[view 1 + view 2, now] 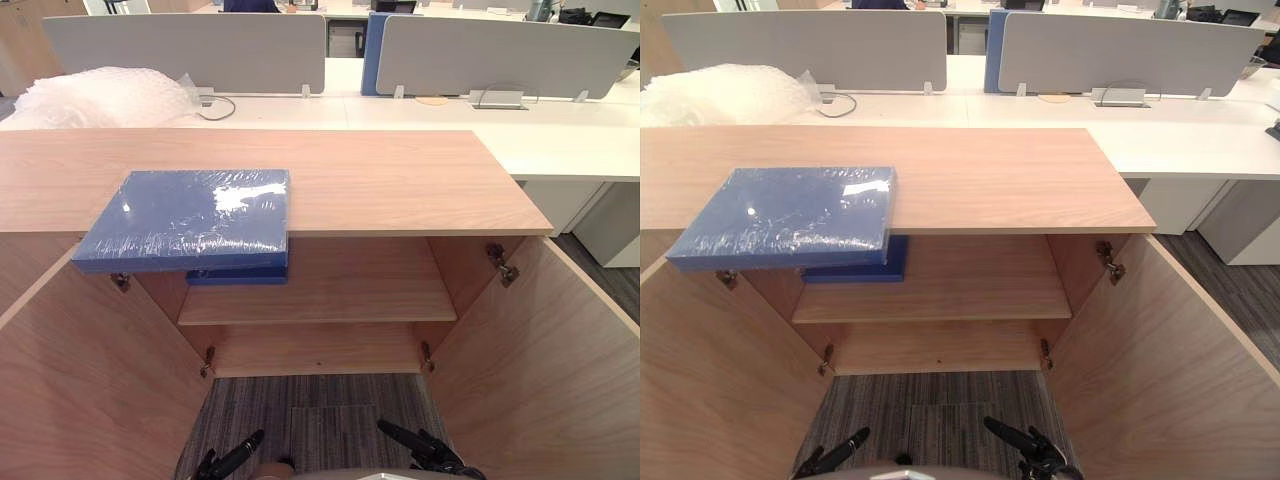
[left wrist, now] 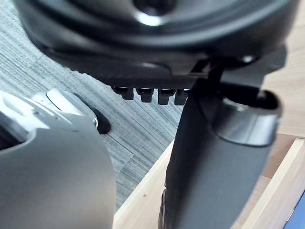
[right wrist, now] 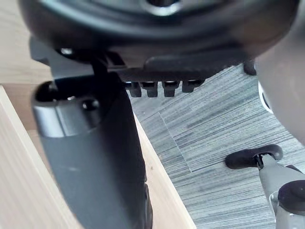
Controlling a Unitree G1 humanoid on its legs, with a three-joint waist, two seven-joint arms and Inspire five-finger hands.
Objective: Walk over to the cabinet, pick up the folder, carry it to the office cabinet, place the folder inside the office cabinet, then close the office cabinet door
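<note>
Finds cabinet with both doors swung wide: left door, right door. Locates blue, film-wrapped folder flat on the cabinet top, toward its left end, front edge overhanging. Notes a darker blue item just beneath, inside the cabinet's upper compartment, above the shelf. Records left hand and right hand low before the cabinet's open front, well apart from the folder; fingers of both loosely extended, holding nothing. Notes bubble wrap on the white worktop behind the cabinet.
</note>
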